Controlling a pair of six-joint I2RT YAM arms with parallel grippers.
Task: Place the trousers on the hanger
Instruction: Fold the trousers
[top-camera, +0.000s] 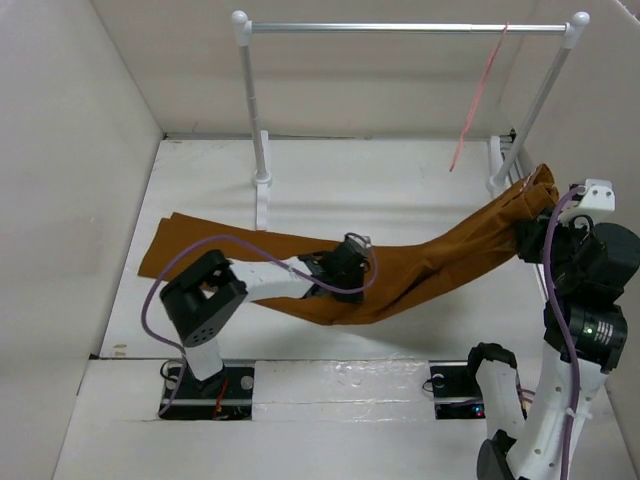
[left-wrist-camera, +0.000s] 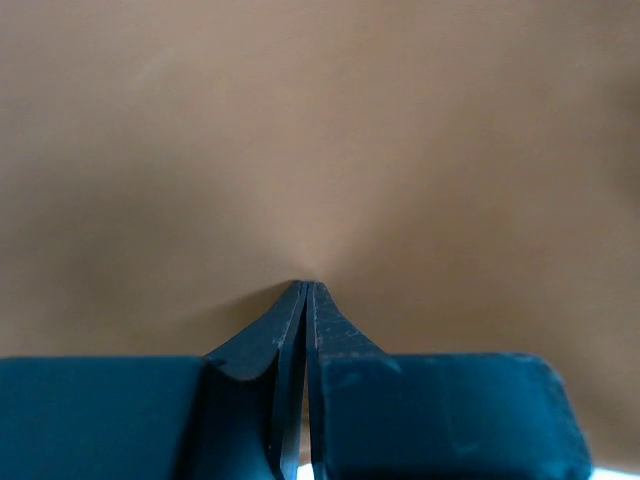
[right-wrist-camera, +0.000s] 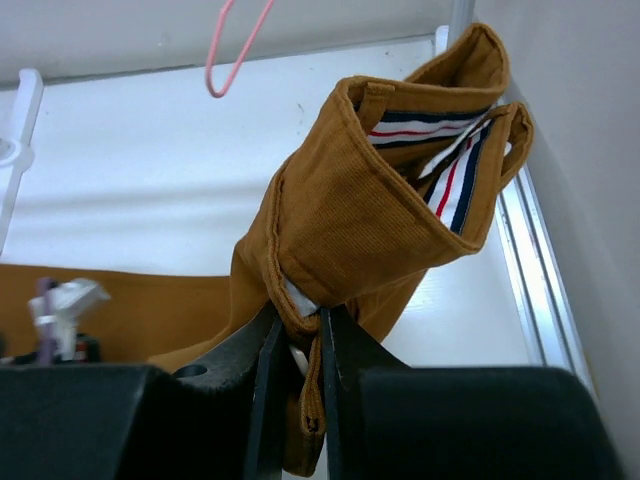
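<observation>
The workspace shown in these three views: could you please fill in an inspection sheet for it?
Surface: white table, part covered by cloth.
Job's things: rust-brown cloth trousers stretched between both arms; thin pink wire hanger hanging from the rail, nothing on it.
Clutter: nothing seen.
Grippers: left tool shut on a trouser leg; right tool shut on the waistband.
Cables: purple cables loop along both arms.
Surroundings: silver metal rail on white posts; white walls.
</observation>
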